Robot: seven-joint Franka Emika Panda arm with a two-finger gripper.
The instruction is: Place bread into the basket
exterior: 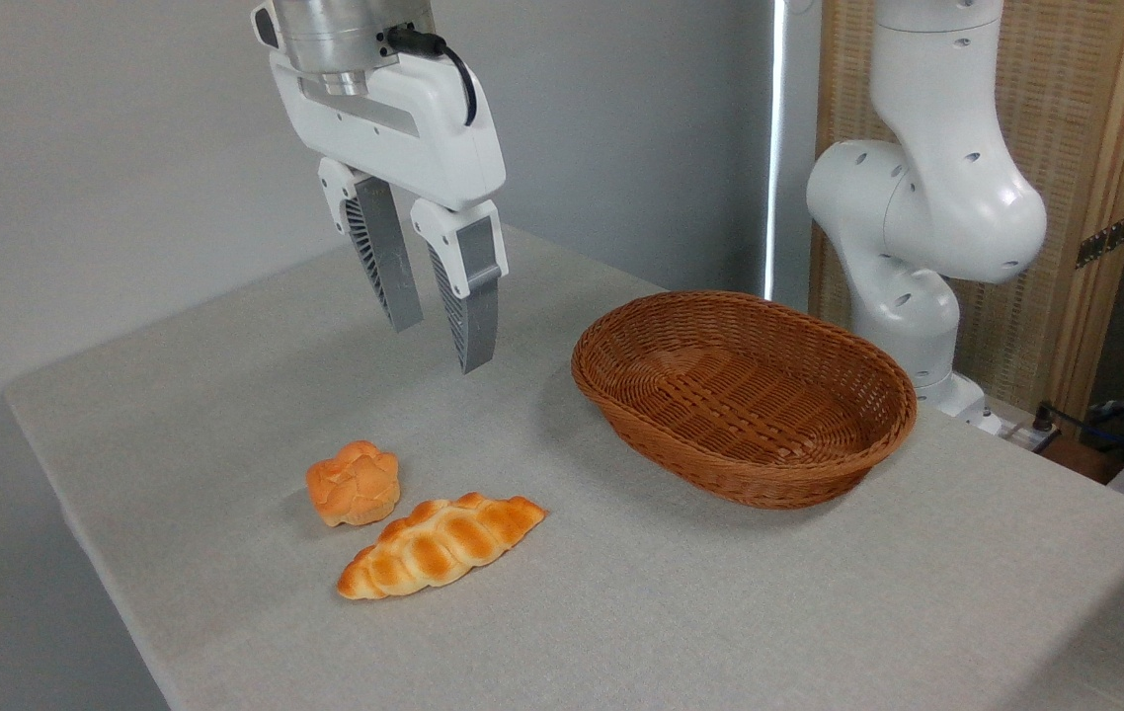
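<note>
nearest the lens lies a braided loaf (441, 546), with the bread (354, 483) just off its upper left. gripper (439, 346) hangs empty at upper left, fingers fully spread. best come straight down, clear of the loaf. roundish, the bread shows no clear long axis. basket (878, 380) sits at centre right.

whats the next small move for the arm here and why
Probably move the gripper toward the camera and down over the bread. Its jaws hang open and empty high above the table, the bun sits untouched beside the braided loaf, and the basket holds nothing.
</note>
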